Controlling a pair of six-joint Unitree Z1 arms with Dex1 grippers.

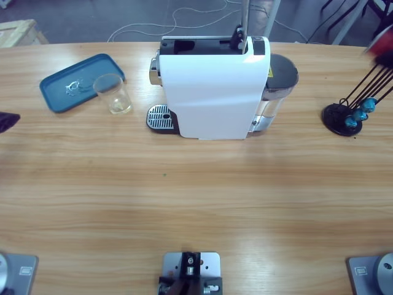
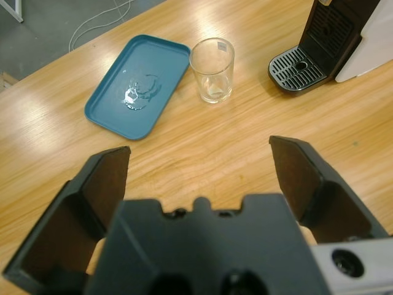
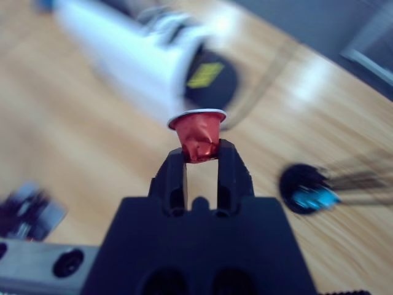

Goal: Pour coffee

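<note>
Black jaws of the left gripper [image 2: 199, 178] are standing wide apart with nothing between them, hanging over bare wood of the bench [image 2: 202, 141]. Just beyond them the clear glass tumbler [image 2: 212, 69] is standing upright on the bench, touching or nearly touching the edge of the teal tray [image 2: 116, 107], which is carrying a small puddle of clear liquid. Only a pale film is showing in the tumbler's bottom; no brownish coffee is showing in any view. Farther off, the drip grate [image 2: 297, 69] of the white capsule coffee machine [image 1: 215, 86] is sitting empty under the spout.

On the other side, the right gripper [image 3: 201, 153] is clamping a red capsule [image 3: 198, 132] by its body, foil rim up, with the machine blurred behind it and the black capsule rack [image 3: 307, 190] with blue capsules beyond.

Judging by this, the task is sitting at an early stage: a capsule is picked, but it is not yet in the machine, the tumbler is not on the grate, and brewing and pouring are all left.

From above, the machine's top slot is looking open with its lever [image 1: 238, 35] raised, and the rack [image 1: 347, 118] is standing well to the machine's far side; the left gripper's hold isn't readable there, and the right one's red capsule is only a blur. Only the wrist cameras are giving the open left jaws and a clear look at the pinched capsule.
</note>
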